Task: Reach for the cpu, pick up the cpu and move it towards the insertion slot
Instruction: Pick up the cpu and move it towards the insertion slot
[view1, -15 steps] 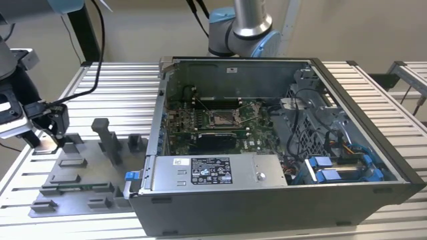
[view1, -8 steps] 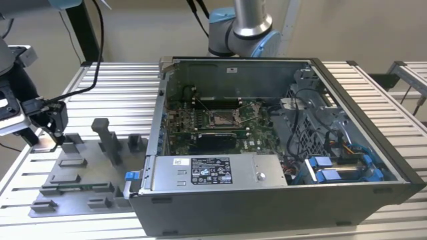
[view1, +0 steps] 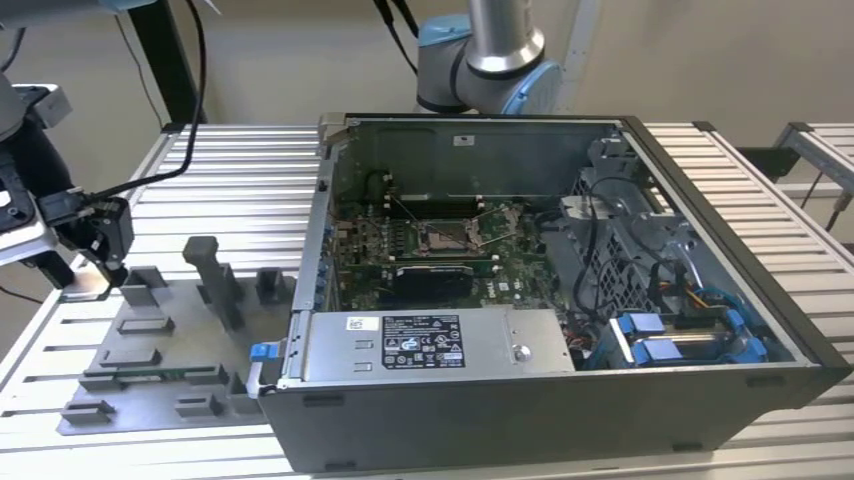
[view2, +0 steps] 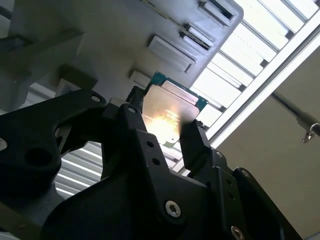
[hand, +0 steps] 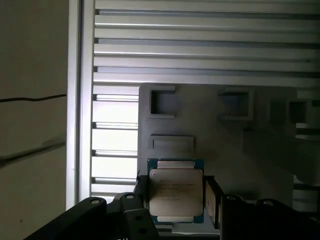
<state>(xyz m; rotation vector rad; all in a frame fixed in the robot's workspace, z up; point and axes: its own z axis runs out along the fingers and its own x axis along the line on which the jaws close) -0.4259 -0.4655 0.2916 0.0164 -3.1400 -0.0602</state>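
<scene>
Slatted metal table (view1: 240, 170) with an open computer case (view1: 534, 400) on it in the exterior view. The socket (view1: 447, 237) sits inside on the green board (view1: 354, 250), and the claw (view1: 107, 268) hangs well off to that view's left, over a grey fixture plate (view1: 160, 380).

Second wrist view: claw (view2: 167, 127) pinched on two edges of the cpu (view2: 170, 110).

First wrist view: cpu (hand: 176, 192) clamped in the claw (hand: 176, 200), plate (hand: 210, 130) behind it.
</scene>
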